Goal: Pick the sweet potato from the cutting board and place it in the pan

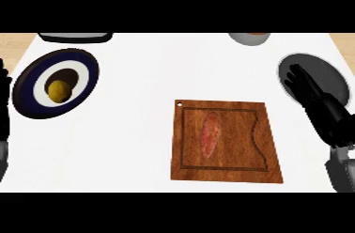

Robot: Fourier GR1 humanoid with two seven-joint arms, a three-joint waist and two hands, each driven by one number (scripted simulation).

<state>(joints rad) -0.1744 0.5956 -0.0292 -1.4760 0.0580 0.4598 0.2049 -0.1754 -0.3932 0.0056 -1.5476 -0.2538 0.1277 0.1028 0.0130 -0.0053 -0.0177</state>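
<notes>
A long reddish sweet potato [209, 134] lies lengthwise on the wooden cutting board [239, 152] in the middle of the white counter. The grey pan [334, 75] sits at the right edge, partly hidden. My right hand [318, 99] hangs over the pan's lower left part, right of the board, with its fingers straight and open and nothing in it. My left hand [4, 105] shows only as a dark strip at the left edge, and the state of that hand is hidden.
A dark blue and white plate [27, 93] holding a yellow round fruit [59, 89] stands at the left. A dark tray-like object [75, 37] and a grey bowl [250, 38] sit along the far edge.
</notes>
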